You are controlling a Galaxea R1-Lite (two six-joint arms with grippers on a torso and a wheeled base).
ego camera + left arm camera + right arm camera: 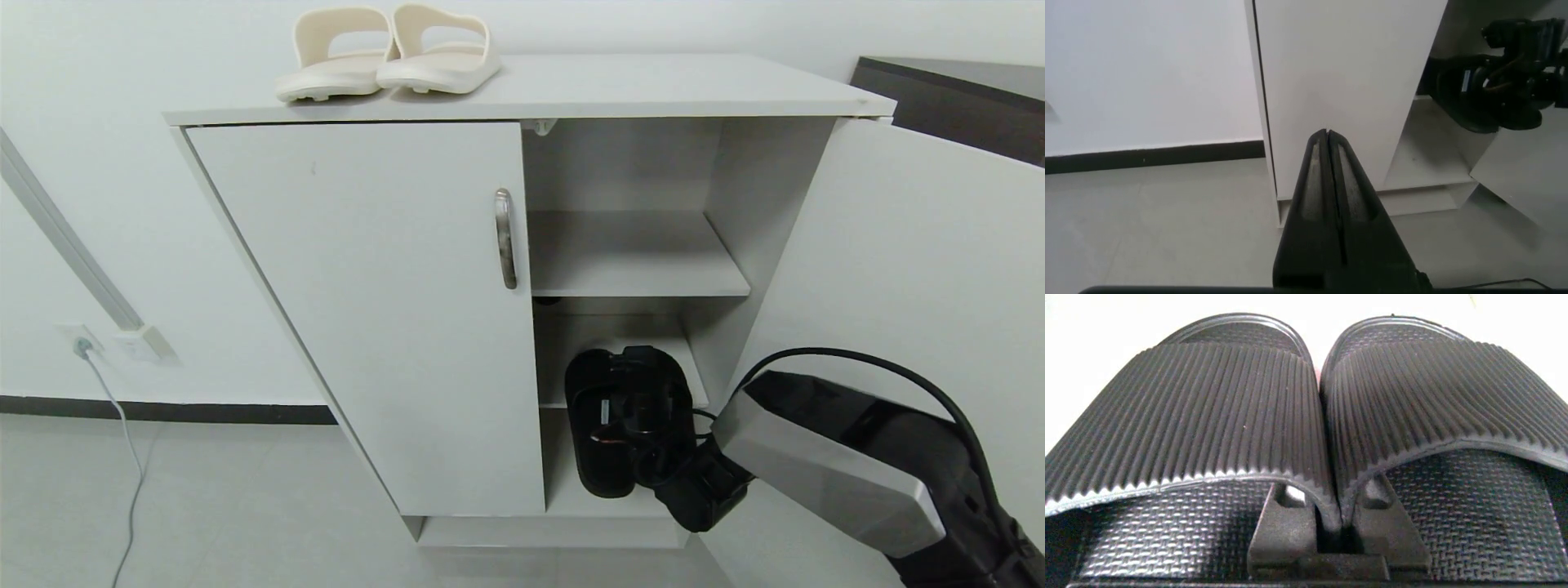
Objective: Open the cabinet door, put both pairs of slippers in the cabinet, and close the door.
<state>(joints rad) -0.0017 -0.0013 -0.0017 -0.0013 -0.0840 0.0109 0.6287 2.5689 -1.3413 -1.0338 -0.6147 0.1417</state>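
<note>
Indoors, white cabinet [367, 327] on grey floor [212, 506], against white wall [98, 163].

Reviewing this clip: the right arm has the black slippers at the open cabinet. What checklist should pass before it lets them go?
1. Right door swung wide open: ok.
2. Black slippers pinched together by the right gripper, its fingers shut on the inner strap edges: ok.
3. Black slippers inside the lower opening and resting on a surface: cannot tell.
4. Upper shelf bare for the other pair: ok.
5. Beige slippers stored: not ok, they sit on the cabinet top.
6. Left gripper shut and low, apart from the opening: ok.
</note>
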